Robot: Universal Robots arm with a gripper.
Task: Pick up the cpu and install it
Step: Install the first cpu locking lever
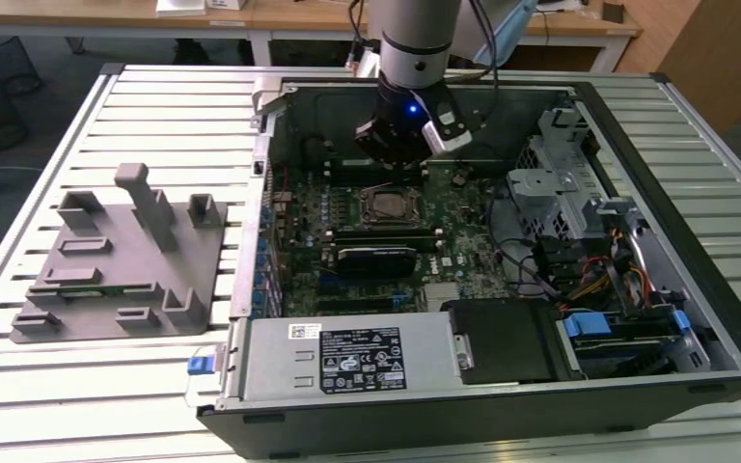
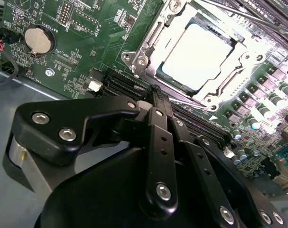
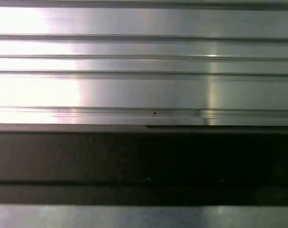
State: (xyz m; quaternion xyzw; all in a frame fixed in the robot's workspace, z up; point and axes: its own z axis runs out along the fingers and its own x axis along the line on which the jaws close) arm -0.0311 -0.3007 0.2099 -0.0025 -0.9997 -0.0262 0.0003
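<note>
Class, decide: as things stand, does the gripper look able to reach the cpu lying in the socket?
Probably yes: the gripper hangs just above the board beside the socket, and nothing covers the cpu.

An open computer case (image 1: 500, 241) is laid flat on a slatted metal bench (image 1: 151, 106). The pincer (image 1: 394, 159) is held above the motherboard (image 1: 397, 222), near the socket (image 1: 386, 204). A grey fixture (image 1: 120, 260) is set at the exterior view's left.

Arm (image 1: 416, 39) vertical, wrist pointing down; end effector (image 2: 155, 91) fingers pressed together, empty.
</note>
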